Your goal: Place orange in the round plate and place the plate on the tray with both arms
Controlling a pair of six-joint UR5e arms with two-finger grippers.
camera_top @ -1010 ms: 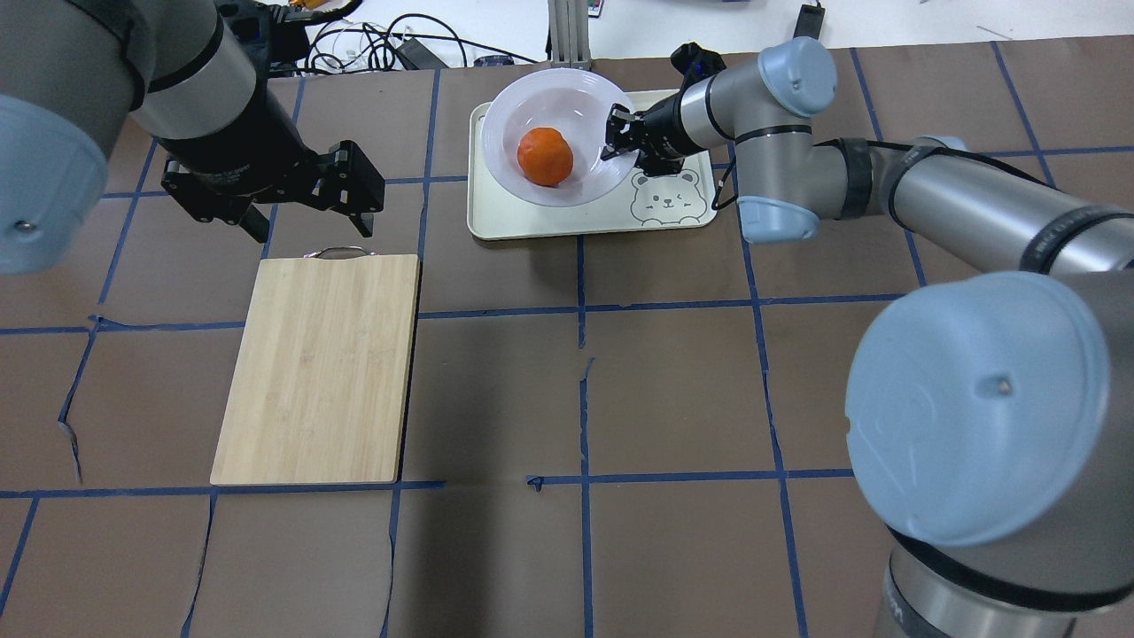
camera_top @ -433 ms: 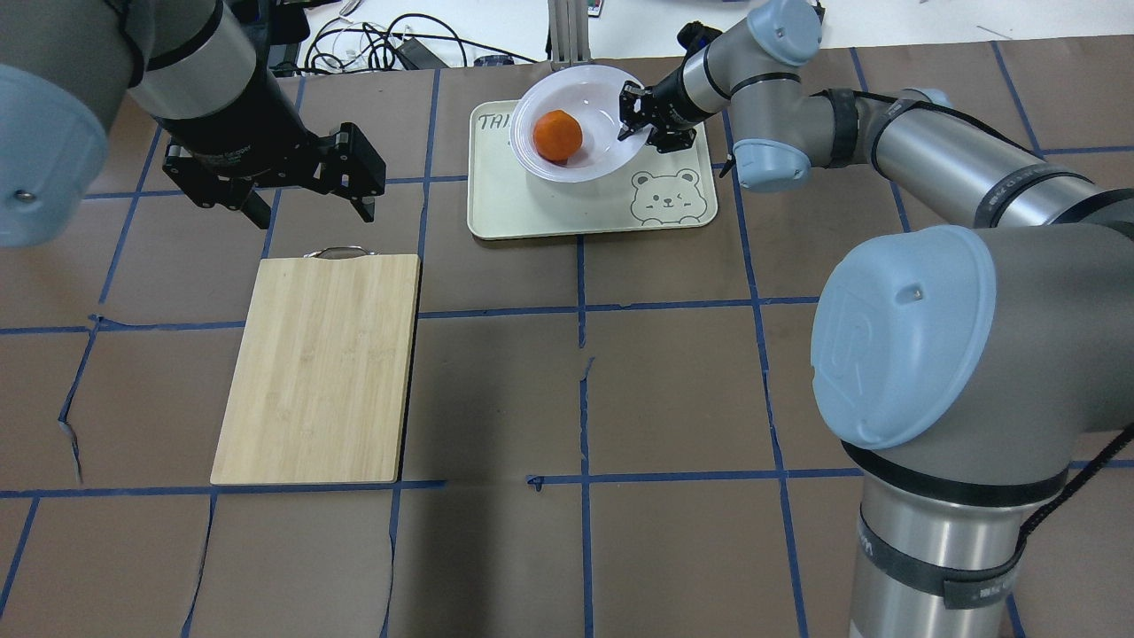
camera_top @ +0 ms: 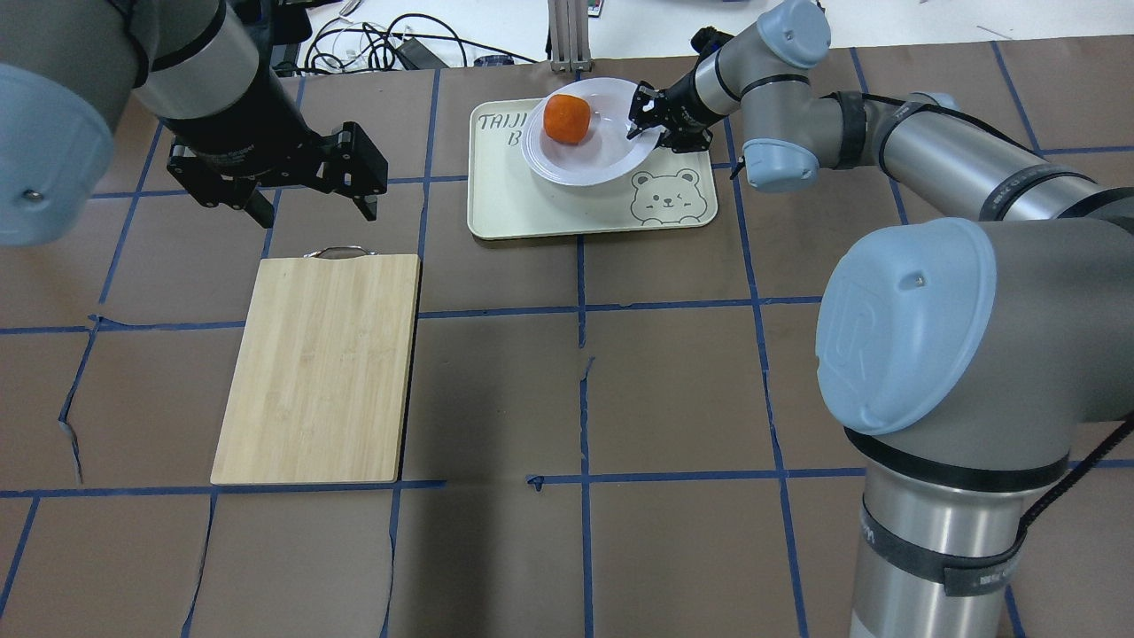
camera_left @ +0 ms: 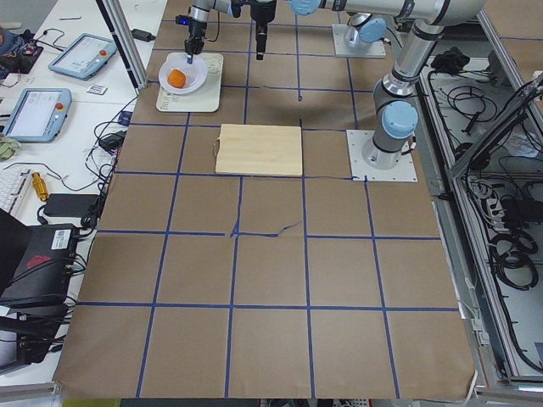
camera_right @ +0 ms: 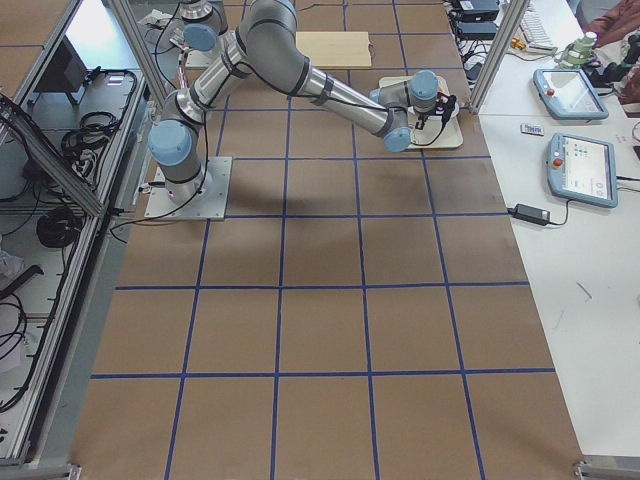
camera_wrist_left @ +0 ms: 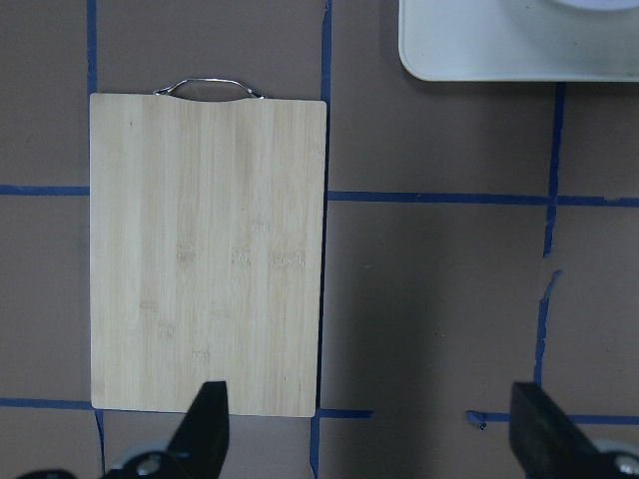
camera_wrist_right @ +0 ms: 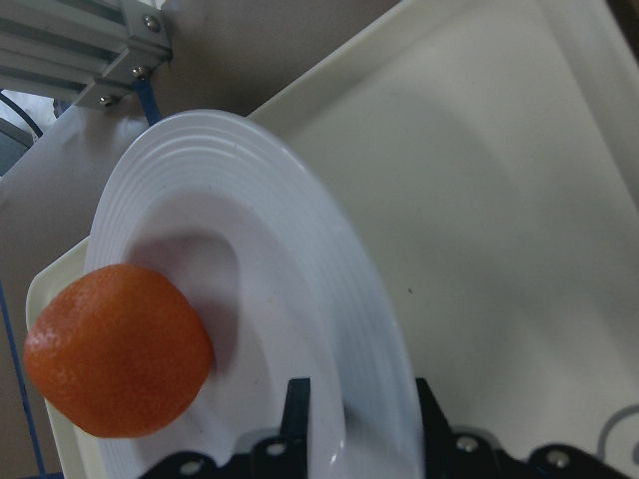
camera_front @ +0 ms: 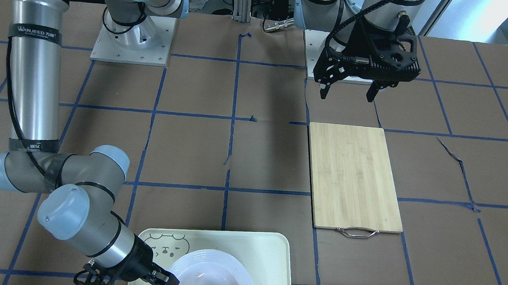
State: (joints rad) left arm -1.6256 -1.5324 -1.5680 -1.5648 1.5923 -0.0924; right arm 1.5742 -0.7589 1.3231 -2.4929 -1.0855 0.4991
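Note:
The orange (camera_top: 567, 118) lies in the round plate (camera_top: 611, 151), toward the side away from my right gripper (camera_top: 649, 121). That gripper is opening at the plate's rim, one finger (camera_wrist_right: 298, 401) inside the well and the other under the rim (camera_wrist_right: 339, 299). The plate hangs slightly tilted over the far half of the cream tray (camera_top: 532, 204); whether it touches the tray I cannot tell. The front-facing view shows the plate (camera_front: 202, 267) at the bottom edge on the tray (camera_front: 252, 248). My left gripper (camera_top: 314, 211) stands open and holds nothing, high above the table.
A bamboo cutting board (camera_top: 323, 368) with a metal handle lies left of the tray; the left wrist view looks straight down on the board (camera_wrist_left: 205, 279). Cables and an aluminium post (camera_top: 563, 31) stand just behind the tray.
My right gripper has carried the plate with the orange farther back and lower over the tray; the orange has rolled to the plate's far-left side. The left arm has barely moved.

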